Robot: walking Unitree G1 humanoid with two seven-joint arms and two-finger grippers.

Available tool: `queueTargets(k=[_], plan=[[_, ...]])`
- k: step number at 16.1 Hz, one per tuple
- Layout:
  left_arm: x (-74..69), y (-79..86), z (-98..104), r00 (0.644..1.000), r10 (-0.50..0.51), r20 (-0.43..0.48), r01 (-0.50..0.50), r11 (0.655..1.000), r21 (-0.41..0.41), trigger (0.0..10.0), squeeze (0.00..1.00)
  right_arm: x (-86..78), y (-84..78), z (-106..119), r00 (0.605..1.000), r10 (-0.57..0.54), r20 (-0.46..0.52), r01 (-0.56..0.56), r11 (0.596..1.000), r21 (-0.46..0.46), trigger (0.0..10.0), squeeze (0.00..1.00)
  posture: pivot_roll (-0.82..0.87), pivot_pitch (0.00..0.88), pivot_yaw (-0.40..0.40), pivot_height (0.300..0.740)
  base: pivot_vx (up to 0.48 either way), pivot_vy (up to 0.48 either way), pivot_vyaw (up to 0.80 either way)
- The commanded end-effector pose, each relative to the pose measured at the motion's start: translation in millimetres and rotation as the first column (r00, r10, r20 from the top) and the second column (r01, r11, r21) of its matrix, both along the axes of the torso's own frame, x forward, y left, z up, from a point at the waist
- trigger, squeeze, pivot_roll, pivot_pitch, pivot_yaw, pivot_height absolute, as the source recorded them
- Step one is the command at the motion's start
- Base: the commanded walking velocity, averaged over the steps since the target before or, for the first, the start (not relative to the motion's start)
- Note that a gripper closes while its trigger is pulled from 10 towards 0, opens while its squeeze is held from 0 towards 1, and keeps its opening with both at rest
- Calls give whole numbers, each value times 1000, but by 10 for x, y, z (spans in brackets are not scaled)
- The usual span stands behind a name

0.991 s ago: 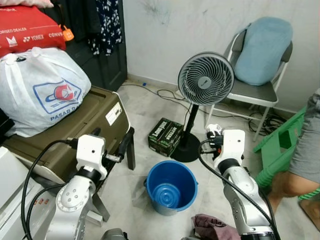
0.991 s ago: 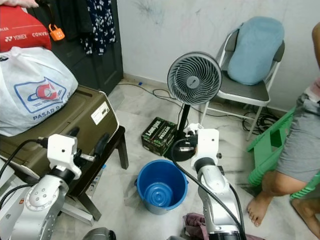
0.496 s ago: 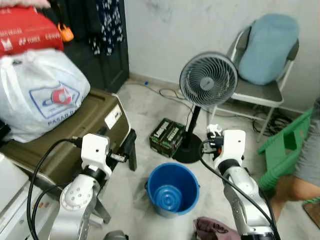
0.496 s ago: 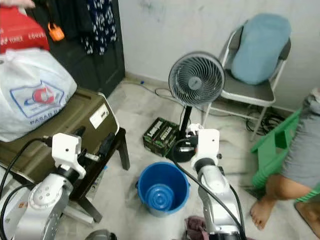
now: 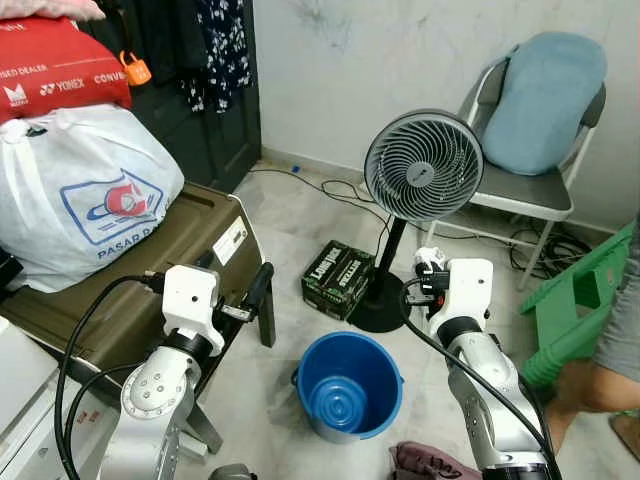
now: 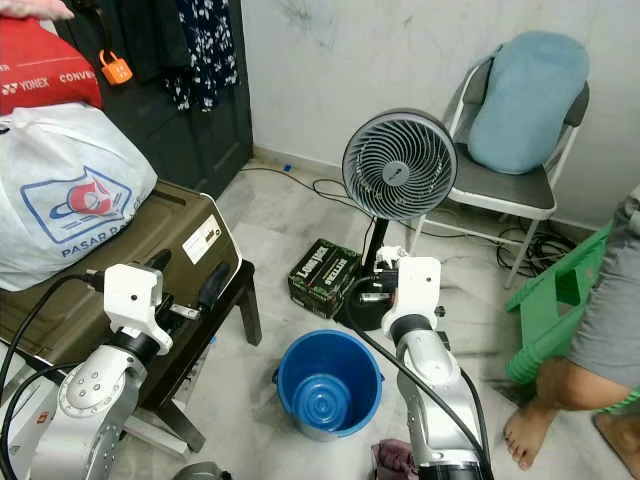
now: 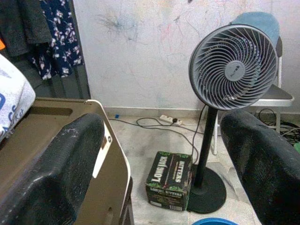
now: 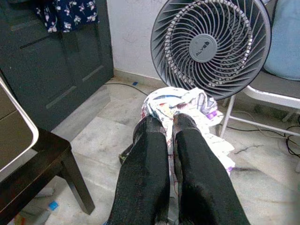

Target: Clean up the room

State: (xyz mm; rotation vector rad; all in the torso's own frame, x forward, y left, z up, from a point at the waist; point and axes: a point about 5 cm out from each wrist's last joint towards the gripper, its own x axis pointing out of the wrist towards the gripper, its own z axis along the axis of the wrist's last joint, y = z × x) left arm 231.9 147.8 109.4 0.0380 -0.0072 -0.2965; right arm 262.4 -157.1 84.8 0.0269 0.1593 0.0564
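While clamped in right gripper (image 8: 168,124), crumpled wrapper (image 8: 176,103), no clear axis

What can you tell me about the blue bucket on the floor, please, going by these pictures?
The blue bucket is a round plastic pail standing upright on the pale marble floor, open at the top, with ring-shaped ridges on its inner bottom. It looks empty. It sits in front of the fan's black base, near the green carton, below and between both arms. Nothing grips it.
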Motion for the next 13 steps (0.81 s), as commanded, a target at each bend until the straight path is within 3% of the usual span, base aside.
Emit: queueTargets(k=[1,13], plan=[[5,-16,11,1000,-8,0,8,1000,3,10000,0,9,-9,42,1000,0,19,0,1000,-4,10000,0,-9,0,-41,740,244,0,0],[43,-38,9,1000,-14,3,14,1000,0,10000,0,64,52,133,998,25,63,-25,1000,-2,10000,0,-10,0,-44,740,296,0,0]])
